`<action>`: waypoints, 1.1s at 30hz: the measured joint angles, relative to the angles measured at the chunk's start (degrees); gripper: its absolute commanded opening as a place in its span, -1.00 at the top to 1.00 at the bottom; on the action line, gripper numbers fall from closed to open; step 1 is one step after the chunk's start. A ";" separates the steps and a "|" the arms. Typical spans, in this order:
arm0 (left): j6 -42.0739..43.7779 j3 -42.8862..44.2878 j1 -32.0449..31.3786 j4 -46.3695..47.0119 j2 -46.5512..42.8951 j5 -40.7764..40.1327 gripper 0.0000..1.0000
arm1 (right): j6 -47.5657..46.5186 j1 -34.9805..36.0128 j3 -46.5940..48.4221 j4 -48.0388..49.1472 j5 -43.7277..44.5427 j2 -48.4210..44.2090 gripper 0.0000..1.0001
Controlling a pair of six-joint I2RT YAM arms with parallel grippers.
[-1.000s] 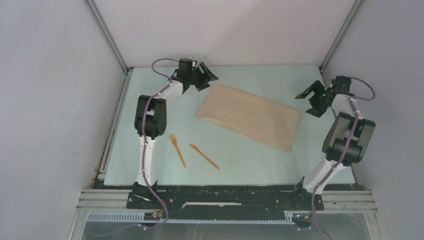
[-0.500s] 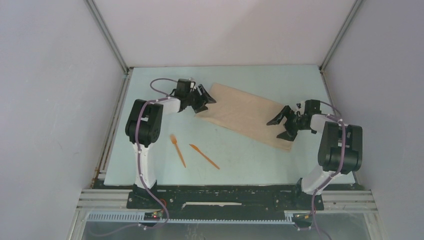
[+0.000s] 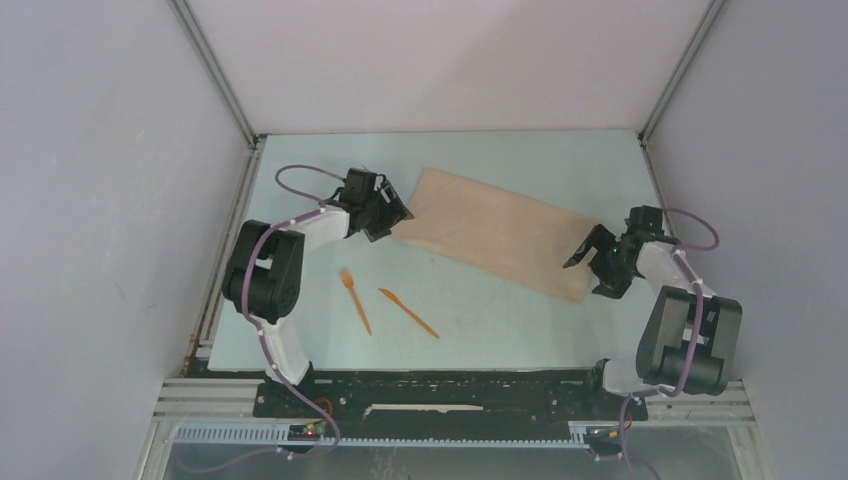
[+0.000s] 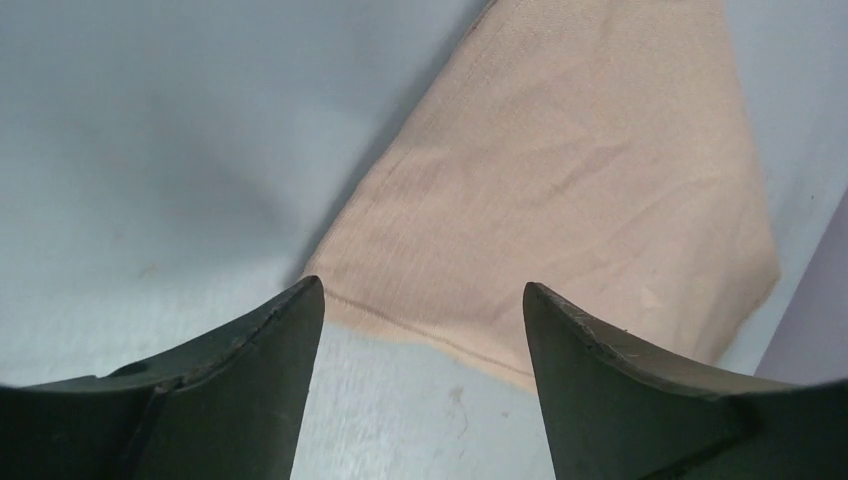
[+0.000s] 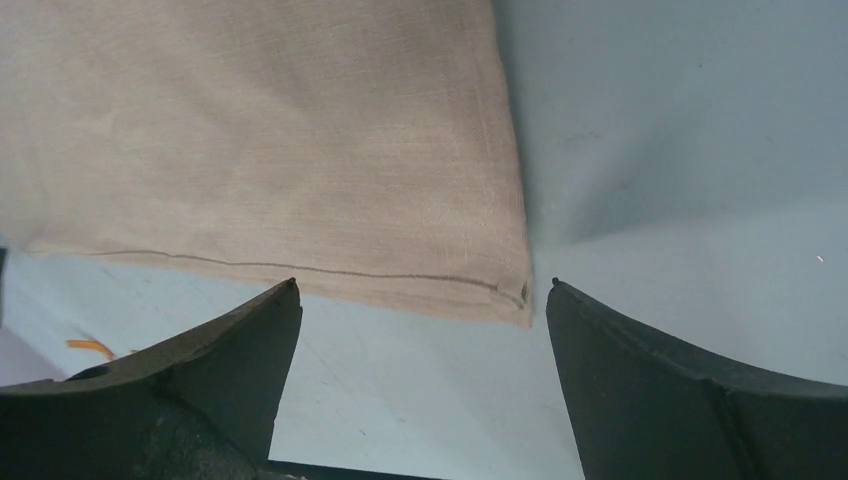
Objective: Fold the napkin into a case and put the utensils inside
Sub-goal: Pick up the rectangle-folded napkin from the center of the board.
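Observation:
The beige napkin (image 3: 495, 232) lies flat as a folded oblong, slanting from the far middle to the near right of the table. My left gripper (image 3: 392, 214) is open, low at its near left corner; in the left wrist view (image 4: 423, 300) the cloth's hemmed corner (image 4: 420, 335) lies just ahead between the fingertips. My right gripper (image 3: 590, 272) is open at the near right corner; the right wrist view (image 5: 423, 292) shows the hemmed corner (image 5: 505, 290) just ahead. The orange fork (image 3: 355, 299) and the orange knife (image 3: 408, 312) lie side by side near the left arm.
The pale blue table (image 3: 480, 320) is walled by grey panels left, right and behind. A black rail (image 3: 440, 390) carries both arm bases along the near edge. A sliver of orange (image 5: 90, 347) shows at the right wrist view's left edge.
Both arms have come down from the far corners to the napkin's short ends. The left gripper moved near and down to the left corner, the right one to the near right corner.

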 measured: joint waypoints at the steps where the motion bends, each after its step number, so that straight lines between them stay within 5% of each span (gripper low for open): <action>1: 0.11 -0.39 -0.02 -1.09 -1.33 -0.59 -0.60 | -0.15 0.70 0.68 -1.05 1.27 -0.55 -0.99; 16: 13.07 7.45 -5.49 -13.57 -22.82 7.76 -0.58 | -6.97 1.73 22.73 -12.81 9.40 19.93 -0.66; 21: 19.37 9.20 -8.74 -18.14 -24.02 9.18 -0.54 | -7.13 3.34 26.45 -14.38 11.17 22.56 -0.47; 27: 21.53 9.20 -7.80 -20.85 -24.20 10.01 -0.52 | -7.08 5.03 28.00 -15.06 13.49 25.66 -0.45; 33: 21.62 9.18 -5.68 -21.33 -24.50 11.04 -0.49 | -6.82 6.21 28.35 -15.67 15.98 27.85 -0.21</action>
